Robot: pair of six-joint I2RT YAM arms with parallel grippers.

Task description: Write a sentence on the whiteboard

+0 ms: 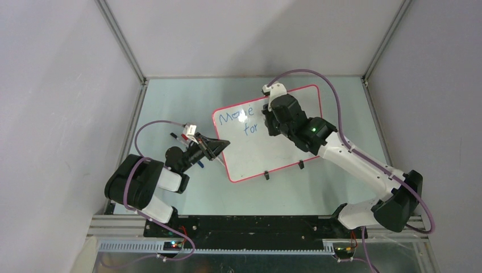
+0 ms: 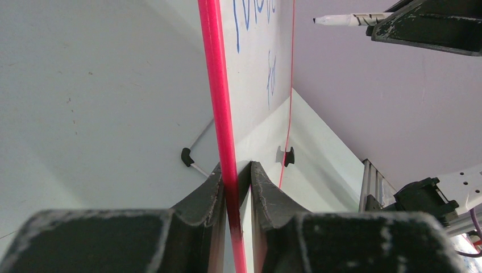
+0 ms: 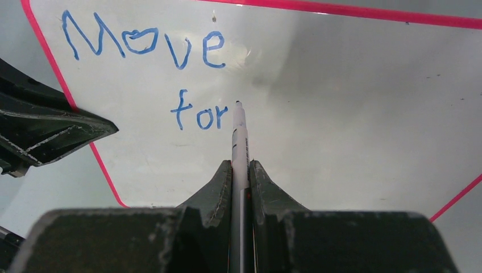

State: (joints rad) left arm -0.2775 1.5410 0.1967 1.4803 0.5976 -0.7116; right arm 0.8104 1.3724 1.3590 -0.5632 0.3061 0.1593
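The left arm [image 1: 149, 183] is folded low, with its wrist reached out to the right. The left jaws are closed on the rim of the whiteboard [image 2: 250, 68], one on each face. The right arm [image 1: 364, 168] is stretched forward and leftward. The right jaws are clamped on a marker [image 3: 239, 142], whose tip is projected straight ahead of them.

The whiteboard [image 1: 273, 151] is a glossy white rectangle with rounded corners and a thin red-pink frame. It rests askew on the pale surface [image 1: 170, 102], with two black clip feet [image 1: 266, 175] on its near edge. Its left edge is clamped in the left end effector [image 1: 224, 145]. The sentence [image 3: 142, 44] is unfinished: blue "Move", with "for" stepped below to the right.
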